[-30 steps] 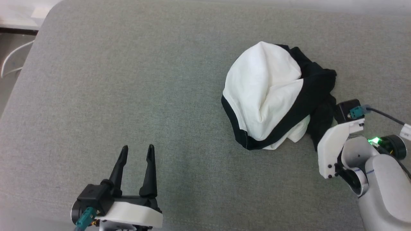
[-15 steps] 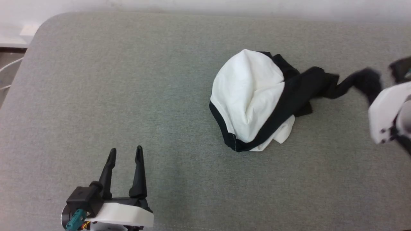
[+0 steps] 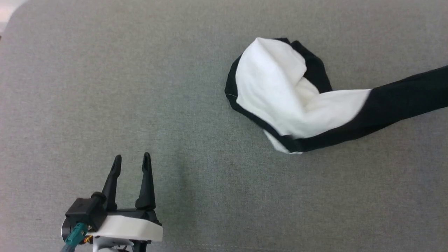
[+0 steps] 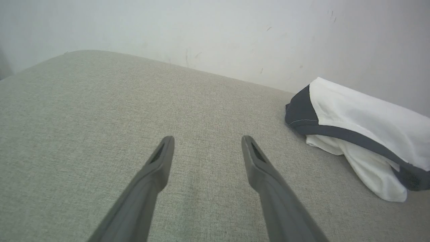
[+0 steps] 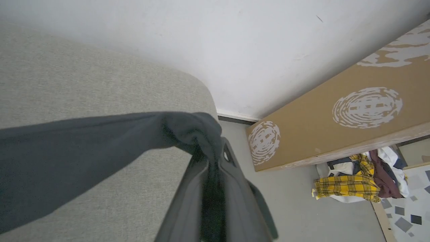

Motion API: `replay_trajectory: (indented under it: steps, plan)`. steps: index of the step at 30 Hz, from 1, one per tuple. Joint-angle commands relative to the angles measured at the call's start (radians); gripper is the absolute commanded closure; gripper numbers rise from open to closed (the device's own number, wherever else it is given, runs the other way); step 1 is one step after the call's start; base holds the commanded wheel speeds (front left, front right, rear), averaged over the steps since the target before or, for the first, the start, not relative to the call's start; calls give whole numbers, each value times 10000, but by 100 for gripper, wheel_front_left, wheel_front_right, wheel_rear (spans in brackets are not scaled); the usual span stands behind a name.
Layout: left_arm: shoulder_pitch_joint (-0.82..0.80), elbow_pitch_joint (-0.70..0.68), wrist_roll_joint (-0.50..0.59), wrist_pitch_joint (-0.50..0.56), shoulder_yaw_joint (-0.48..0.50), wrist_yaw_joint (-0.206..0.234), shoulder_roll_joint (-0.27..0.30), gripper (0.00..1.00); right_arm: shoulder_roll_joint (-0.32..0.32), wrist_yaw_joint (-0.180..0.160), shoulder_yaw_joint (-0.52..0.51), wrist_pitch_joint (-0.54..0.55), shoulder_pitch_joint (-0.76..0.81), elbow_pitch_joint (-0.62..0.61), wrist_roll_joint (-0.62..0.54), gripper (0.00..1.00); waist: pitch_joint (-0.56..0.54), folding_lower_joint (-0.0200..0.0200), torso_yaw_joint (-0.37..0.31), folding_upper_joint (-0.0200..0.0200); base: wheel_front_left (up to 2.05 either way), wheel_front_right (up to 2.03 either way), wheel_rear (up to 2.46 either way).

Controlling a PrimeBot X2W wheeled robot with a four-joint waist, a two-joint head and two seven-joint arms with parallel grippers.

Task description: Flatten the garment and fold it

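**A:** Two grippers to be accounted for, so what's gripped by what?

**B:** The right gripper [image 5: 215,158] is seen clamped on the black sleeve [image 5: 100,144] of the garment [image 3: 280,94]. The left gripper [image 3: 132,156] is spread wide with nothing held, fingers over the grey cushion [image 3: 105,87].

**A:** And where's the garment found?

**B:** The bunched white body is laid on that cushion, well apart from the left gripper, with the sleeve stretched out toward the right.
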Motion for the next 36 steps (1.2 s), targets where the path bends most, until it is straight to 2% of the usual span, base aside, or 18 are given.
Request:
replay_trajectory:
  steps: [1,7,10,11,13,14,15,22,25,28,31,33,36]
  plan:
    - [-199,20,77,-49,56,-98,-16,0,-158,-19,-286,-315,-171,192,-295,100,402,-1,-13,0,0,0,0]
    - [-480,116,173,-49,44,-258,-16,0,-380,-19,-1049,-965,-80,955,-1330,100,838,-1,140,0,0,0,0]
    - [-613,153,205,-49,0,-311,-16,0,-267,-19,-1252,-1285,-7,1323,-1554,98,988,-1,243,0,0,0,0]
    - [-652,165,215,-49,-10,-326,-16,0,-171,-19,-1318,-1414,-10,1450,-1594,82,1036,-1,265,0,0,0,0]
    - [-710,206,227,-49,-39,-351,-16,0,55,-19,-1336,-1617,-21,1743,-1656,61,1101,-1,288,0,0,0,0]
    - [-730,235,232,-49,-59,-362,-16,0,153,-19,-1323,-1703,-45,1884,-1677,12,1118,-1,292,0,0,0,0]
    - [-751,266,236,-49,-77,-374,-16,0,225,-19,-1307,-1779,-84,2018,-1701,0,1129,-1,294,0,0,0,0]
    - [-735,448,225,-49,-95,-371,-16,0,262,-19,-828,-2104,-553,2789,-1518,0,781,-1,183,0,0,0,0]
    - [-636,493,192,-49,-72,-354,-16,0,349,-19,-211,-2199,-944,2647,-883,0,460,-1,102,0,0,0,0]
    - [-518,544,144,-49,-94,-321,-16,0,782,-19,348,-2115,-1368,2236,228,0,136,-1,50,0,0,0,0]
    - [-388,561,36,-49,-171,-270,-16,0,1312,-19,1227,-1501,-1353,1499,1509,0,-173,-1,67,0,0,0,0]
    - [-293,565,-20,-49,-221,-230,-16,0,1598,-19,1957,-700,-1000,888,2311,0,-336,-1,115,0,0,0,0]
    - [-177,543,-92,-49,-287,-178,-16,0,1680,-19,2943,632,-207,70,3208,0,-476,-1,256,0,0,0,0]
